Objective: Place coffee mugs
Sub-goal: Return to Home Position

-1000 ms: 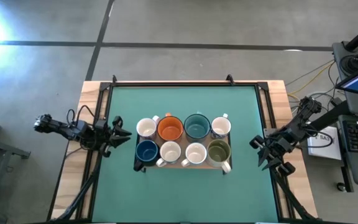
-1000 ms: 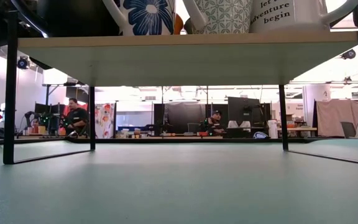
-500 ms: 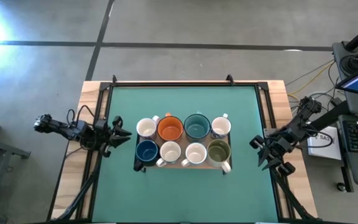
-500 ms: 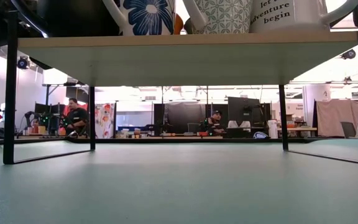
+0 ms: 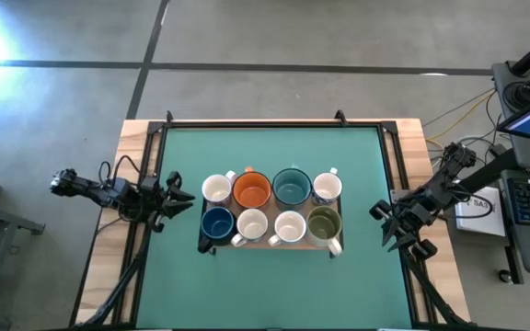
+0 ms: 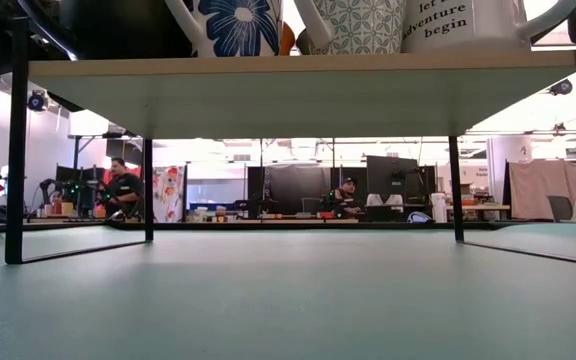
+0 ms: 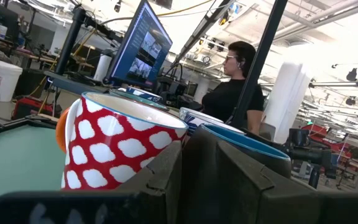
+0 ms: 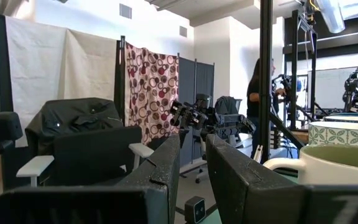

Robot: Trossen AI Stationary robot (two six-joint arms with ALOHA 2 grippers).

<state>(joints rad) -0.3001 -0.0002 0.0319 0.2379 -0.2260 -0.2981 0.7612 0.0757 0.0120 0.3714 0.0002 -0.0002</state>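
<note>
Standing in two rows of four, eight mugs (image 5: 252,223) fill the shelf (image 6: 298,80) mid-table (image 5: 274,152). Left gripper (image 5: 180,199), nearly closed, and right gripper (image 5: 382,221), narrowly parted, hover empty at opposite table edges.

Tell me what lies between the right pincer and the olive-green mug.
Nothing but bare green table separates the right pincer from the olive-green mug, per the high view.
</note>
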